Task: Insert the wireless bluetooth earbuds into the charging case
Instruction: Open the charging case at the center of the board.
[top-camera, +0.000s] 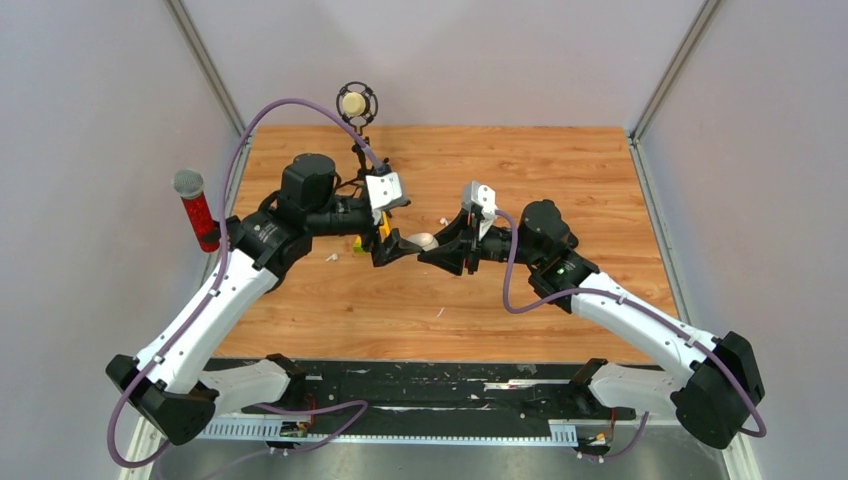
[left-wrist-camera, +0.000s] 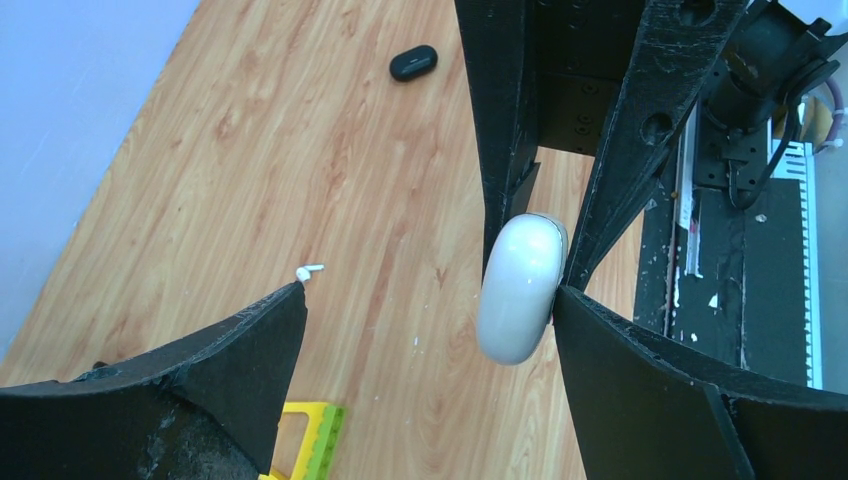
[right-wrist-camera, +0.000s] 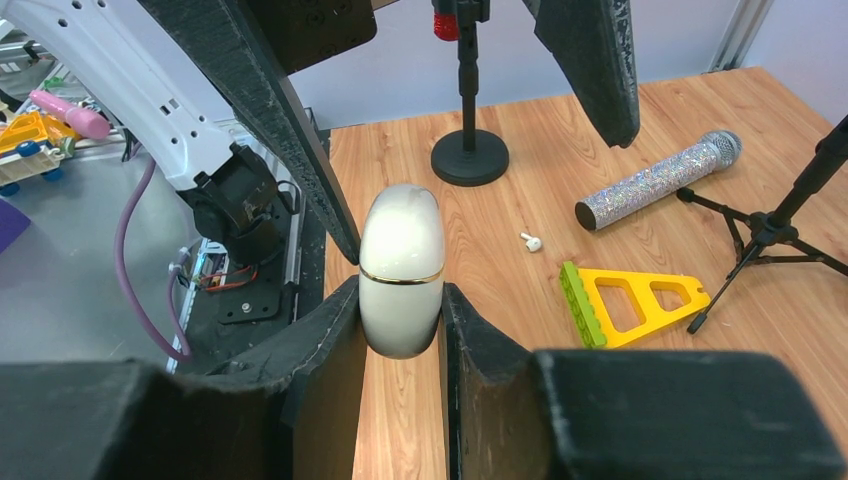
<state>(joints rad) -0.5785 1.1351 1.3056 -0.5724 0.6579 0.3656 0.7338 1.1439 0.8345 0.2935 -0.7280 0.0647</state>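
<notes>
Pinching the case (right-wrist-camera: 400, 240) edge-on, the right gripper (right-wrist-camera: 400, 288) holds it lifted above mid-table (top-camera: 560, 180), jaws clamped on both flat faces. Seam line runs unbroken round the case, so the lid looks closed. Likely held up like this so the other arm can work the lid.

Left gripper (left-wrist-camera: 430, 295) faces it from the left, jaws spread wide. One finger (left-wrist-camera: 650, 390) touches the case edge, the other stands well apart. Looks like it is bracing the case or lining up to pry it; cannot tell which.

No earbud is in the case, and both lie on the wood:
- Far earbud (left-wrist-camera: 310, 270) lies just beyond the case, in the open.
- Left earbud (right-wrist-camera: 530, 240) lies left of the grippers, close to the yellow piece (right-wrist-camera: 630, 300) and the silver mic (right-wrist-camera: 660, 180).

Further left is a round stand (right-wrist-camera: 470, 160) base, and the tripod legs are on the far side of the table. Black oval (left-wrist-camera: 413, 62) sits well off on the wood, out of the way.

Main blocker, by my read: closed lid, right jaws occupied.
</notes>
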